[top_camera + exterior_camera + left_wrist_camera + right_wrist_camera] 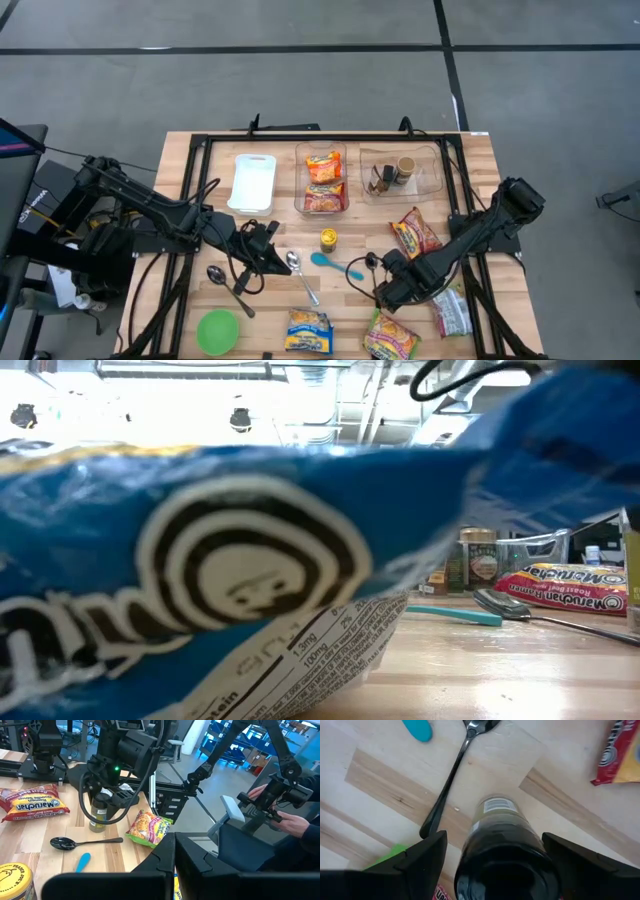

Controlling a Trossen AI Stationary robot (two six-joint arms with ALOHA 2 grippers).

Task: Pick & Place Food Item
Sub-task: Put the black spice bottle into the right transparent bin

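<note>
Our right gripper [492, 865] hangs with jaws wide open either side of the upright jar [495, 827] on the desk [560, 800], apparently not yet touching. Closing off-centre could tip it onto the spoon [452, 775]. Our left gripper [268, 250] waits closed, empty.

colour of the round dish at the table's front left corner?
Green; it shows best in the high view.

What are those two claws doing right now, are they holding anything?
Left gripper: jaws shut, holding nothing.
Right gripper: jaws open on either side of the dark jar, not closed on it.
</note>
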